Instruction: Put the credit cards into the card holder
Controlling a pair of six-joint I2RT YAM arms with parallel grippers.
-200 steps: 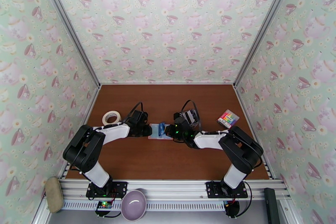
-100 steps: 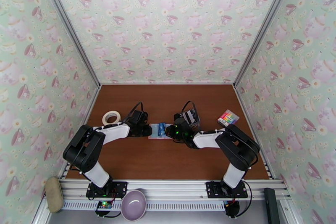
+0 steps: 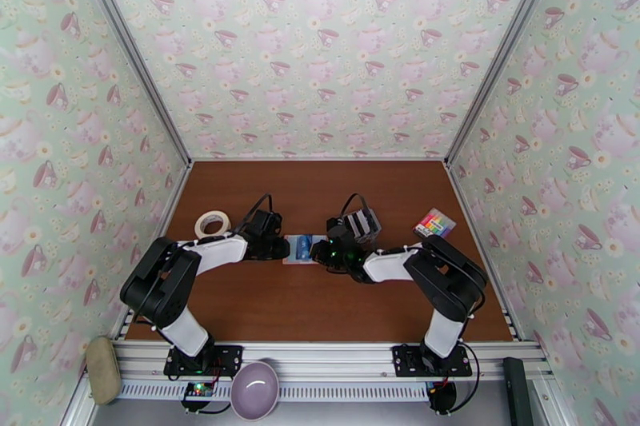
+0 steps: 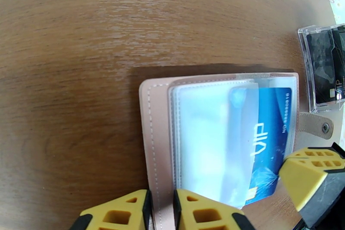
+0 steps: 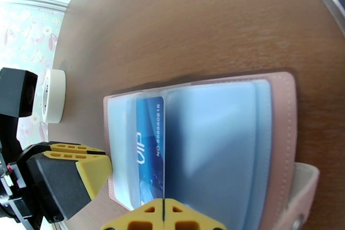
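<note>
Lying open at the middle of the tabletop, the card holder (image 3: 301, 248) sits squarely between the two arms, pink cover down and clear sleeves (image 5: 211, 149) up. A blue card (image 5: 150, 149) rests among those sleeves. Its long axis runs crosswise in front of the right gripper (image 5: 164, 211), whose jaws are clenched tight with their tips at the card's right long edge. Whether they nip that edge or merely butt against it, I cannot tell. The card thus lies just left of the right jaws, and the push that seats it should probably go leftward, across its long axis. The left gripper (image 4: 160, 203) has its jaws clamped on the holder's cover at the side toward the left edge, bracing the holder against such a push. The other credit cards (image 4: 323, 64) stand in a clear case (image 4: 305, 75) near the right wrist, on its far-edge side.
</note>
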